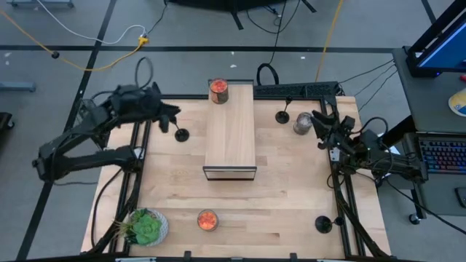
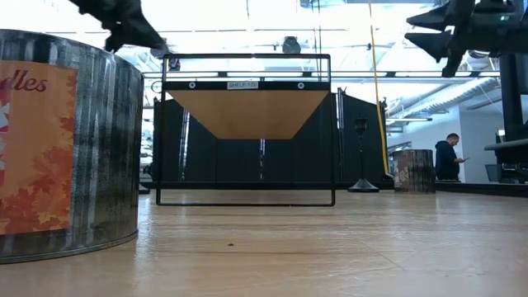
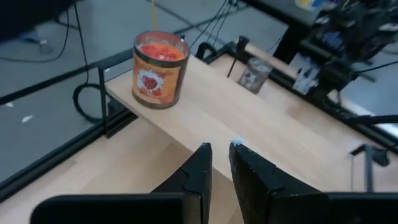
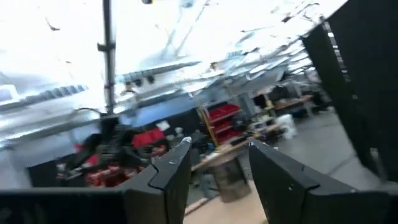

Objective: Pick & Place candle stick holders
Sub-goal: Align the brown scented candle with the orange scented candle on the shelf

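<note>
Candle stick holders, counted three, all small and black, all upright on the table (image 1: 291,218). One (image 1: 181,134) stood just beside my left gripper (image 1: 172,116), between it and the shelf. One (image 1: 282,116) stood near the far edge, right of the shelf, close to the grey jar. One (image 1: 322,223) stood alone by the near right corner.

Jars with red-orange contents, counted two. One (image 1: 218,91) sat on the far end of the shelf top, its wax showing at the open mouth. One (image 1: 207,220) sat on the table near the front edge, centre.

Silvery-grey jar (image 1: 303,123), counted one, standing just beside my right gripper (image 1: 320,122); I could not tell what it held.

Potted green plant (image 1: 145,227), counted one, in a pale round pot at the near left corner.

Wooden shelf (image 1: 230,131), counted one, a long board on a black frame, running from the far edge toward table centre; the space beneath it was open.

Grippers, counted two, both raised off the table and carrying nothing. My left one showed a narrow gap between its fingers (image 3: 194,177). My right one had its fingers (image 4: 171,168) partly open.

Open room: bare tabletop lay in front of the shelf and along the right side between the far and near holders. Black rails bordered the left and right edges.
</note>
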You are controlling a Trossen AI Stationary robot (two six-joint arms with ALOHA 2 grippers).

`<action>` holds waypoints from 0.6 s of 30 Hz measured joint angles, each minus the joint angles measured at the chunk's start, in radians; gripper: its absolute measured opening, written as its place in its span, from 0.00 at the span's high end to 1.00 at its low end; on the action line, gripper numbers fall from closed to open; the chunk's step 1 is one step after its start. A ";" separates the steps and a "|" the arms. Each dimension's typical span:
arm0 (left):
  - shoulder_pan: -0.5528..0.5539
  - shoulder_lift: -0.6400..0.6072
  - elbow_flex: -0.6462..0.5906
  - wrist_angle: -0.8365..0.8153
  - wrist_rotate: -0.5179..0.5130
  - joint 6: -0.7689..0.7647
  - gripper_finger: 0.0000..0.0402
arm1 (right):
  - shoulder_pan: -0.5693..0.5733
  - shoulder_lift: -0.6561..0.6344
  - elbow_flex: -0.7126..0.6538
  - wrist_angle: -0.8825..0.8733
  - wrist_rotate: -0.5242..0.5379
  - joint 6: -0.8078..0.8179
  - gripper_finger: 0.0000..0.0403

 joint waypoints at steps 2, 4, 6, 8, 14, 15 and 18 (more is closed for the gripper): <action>0.001 -0.068 -0.043 0.007 0.000 -0.007 0.84 | 0.000 0.013 0.000 0.002 0.028 -0.008 0.61; 0.001 -0.132 -0.078 0.008 0.000 -0.009 0.84 | 0.000 0.030 0.012 -0.014 0.039 -0.013 0.61; 0.001 -0.195 -0.107 0.007 0.000 -0.016 0.84 | 0.000 0.057 0.043 -0.036 0.037 -0.019 0.61; 0.001 -0.254 -0.132 0.005 0.000 -0.025 0.84 | 0.000 0.088 0.096 -0.096 0.039 -0.023 0.61; 0.001 -0.397 -0.191 -0.008 -0.001 -0.042 0.84 | 0.000 0.238 0.333 -0.383 0.099 -0.016 0.61; 0.001 -0.415 -0.200 -0.007 -0.001 -0.047 0.84 | 0.000 0.269 0.376 -0.436 0.114 -0.012 0.61; 0.001 -0.457 -0.224 -0.013 -0.002 -0.055 0.84 | 0.000 0.364 0.509 -0.602 0.152 0.016 0.61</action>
